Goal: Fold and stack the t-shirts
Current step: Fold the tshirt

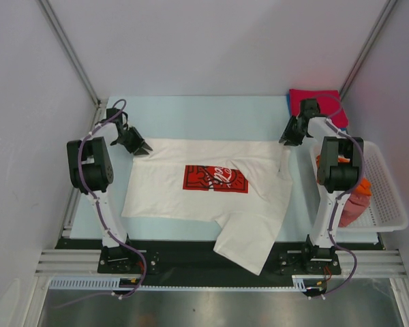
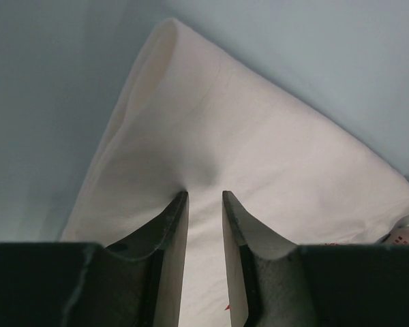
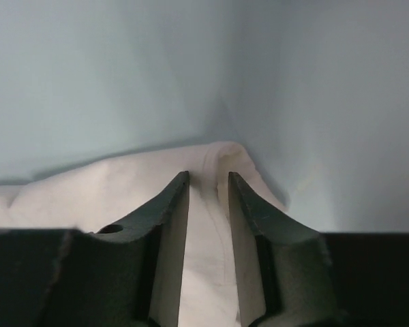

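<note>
A white t-shirt (image 1: 184, 197) with a red rectangular logo (image 1: 216, 178) lies spread on the pale blue table, one part trailing over the near black rail. My left gripper (image 1: 142, 148) is at its far left corner. In the left wrist view the jaws (image 2: 204, 194) stand narrow on the white cloth (image 2: 259, 136), which puckers at the tips. My right gripper (image 1: 286, 139) is at the far right corner. There the jaws (image 3: 208, 175) are closing on a raised hem of the white cloth (image 3: 109, 184).
A folded red t-shirt (image 1: 313, 97) lies on a blue one (image 1: 288, 102) at the back right corner. A white lattice basket (image 1: 385, 197) at the right edge holds orange and pinkish-red cloth (image 1: 354, 197). White walls close in on both sides and behind.
</note>
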Robot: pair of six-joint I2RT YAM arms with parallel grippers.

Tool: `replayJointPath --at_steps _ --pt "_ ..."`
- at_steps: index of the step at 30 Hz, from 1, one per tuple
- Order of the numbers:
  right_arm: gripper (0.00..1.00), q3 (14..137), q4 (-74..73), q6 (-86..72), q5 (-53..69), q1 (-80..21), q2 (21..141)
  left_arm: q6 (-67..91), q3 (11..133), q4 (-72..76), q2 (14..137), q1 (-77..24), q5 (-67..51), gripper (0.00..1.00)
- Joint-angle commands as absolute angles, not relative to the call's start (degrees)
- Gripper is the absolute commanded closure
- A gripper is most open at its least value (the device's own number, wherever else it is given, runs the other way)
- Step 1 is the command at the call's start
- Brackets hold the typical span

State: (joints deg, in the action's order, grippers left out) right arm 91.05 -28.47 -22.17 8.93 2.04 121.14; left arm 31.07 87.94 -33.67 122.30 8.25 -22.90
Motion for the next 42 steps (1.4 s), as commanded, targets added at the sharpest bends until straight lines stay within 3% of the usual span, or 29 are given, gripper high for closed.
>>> replayJointPath --at_steps 1,2,5,11,16,19,20,23,26,29,34,36,39,42 --pt "0.72 93.4 -27.2 -23.3 10.6 1.8 122.8 30.4 89.3 -33.4 123.6 8.7 -22.5 0.68" --pt "0.87 93.2 -27.1 -24.2 10.5 1.9 123.1 30.2 89.3 -33.4 123.7 8.7 -22.6 0.68" --pt "1.00 92.3 -27.6 -26.6 3.7 2.3 122.3 29.4 88.8 -33.5 124.2 9.1 -22.2 0.69" --pt "1.00 93.0 -29.1 -25.4 -8.9 2.2 121.2 26.6 88.6 -33.5 125.4 9.8 -20.3 0.69" --pt "1.00 95.9 -32.9 -24.1 -7.9 1.4 122.9 24.7 90.5 -35.0 124.7 9.8 -18.8 0.69" --pt "0.79 96.8 -36.5 -22.5 -8.8 0.2 120.2 24.5 90.3 -35.1 120.9 9.8 -18.7 0.66" --pt "0.65 97.2 -37.9 -22.2 -9.7 0.2 119.3 24.3 90.4 -35.5 117.3 9.8 -18.5 0.62" --pt "0.37 97.3 -44.9 -22.8 -12.6 -2.1 114.2 25.4 88.8 -36.3 108.9 9.6 -17.8 0.57" --pt "0.25 92.6 -48.6 -23.7 -13.9 -3.8 107.2 26.4 83.7 -36.2 102.1 8.5 -17.7 0.51" --pt "0.21 84.7 -48.3 -23.3 -14.4 -8.2 99.6 27.2 74.9 -35.3 93.8 6.2 -18.0 0.51" --pt "0.23 73.3 -42.5 -22.3 -7.9 -19.2 91.2 27.9 57.5 -33.0 81.6 3.4 -19.3 0.54" --pt "0.30 68.7 -40.0 -22.2 -6.4 -21.9 89.3 27.9 52.9 -32.3 78.2 3.3 -21.6 0.55" --pt "0.50 64.9 -38.4 -23.6 -3.3 -26.0 88.8 27.4 49.4 -32.9 72.1 2.8 -23.5 0.56" --pt "0.57 62.6 -37.8 -24.0 -6.8 -29.0 89.2 27.8 45.5 -33.1 67.3 2.6 -25.0 0.55"
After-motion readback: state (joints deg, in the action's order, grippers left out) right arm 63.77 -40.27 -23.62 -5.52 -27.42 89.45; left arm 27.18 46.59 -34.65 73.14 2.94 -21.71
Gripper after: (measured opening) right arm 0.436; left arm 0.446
